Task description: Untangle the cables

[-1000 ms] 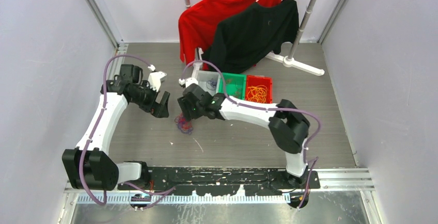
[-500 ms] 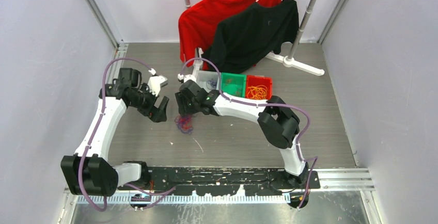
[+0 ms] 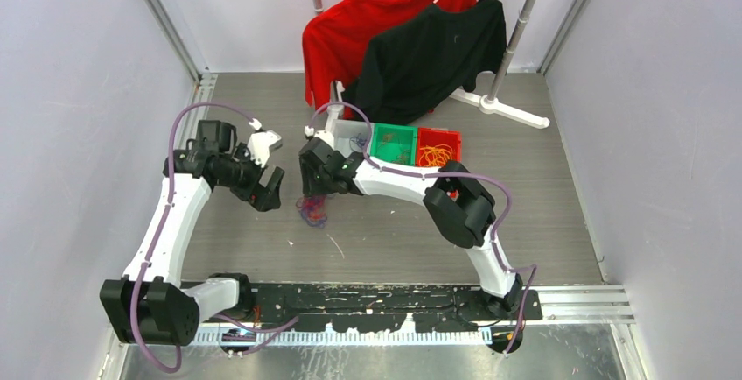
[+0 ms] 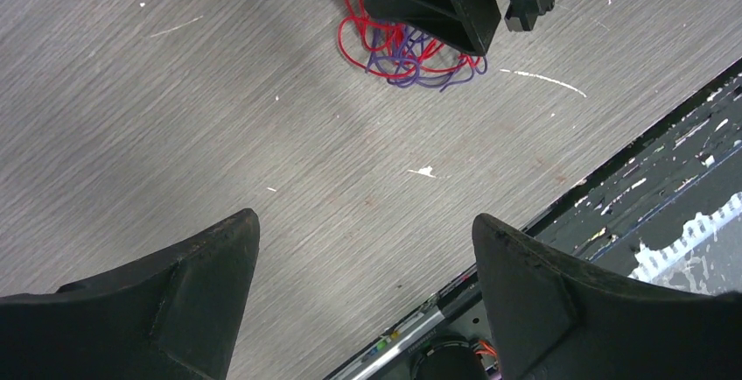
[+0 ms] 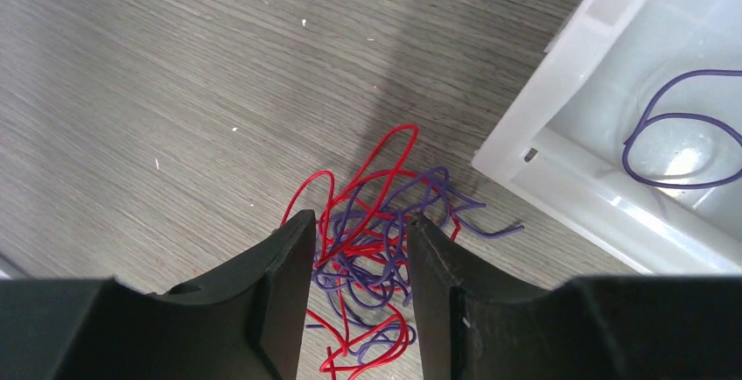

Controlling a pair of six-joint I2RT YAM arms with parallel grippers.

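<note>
my left tool (image 4: 363, 216) hung released | my right tool (image 5: 359, 219) straddled the cables (image 5: 367, 253), clench unclear | risk: pulling red and purple together would tighten knot

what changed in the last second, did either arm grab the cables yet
The right gripper moved slightly farther out and left, its elbow swinging left. It now straddles the tangle of red and purple cables with its jaws apart, not clamped. The left gripper shifted slightly left and nearer, open and empty. The tangle and the white bin stayed put.
</note>
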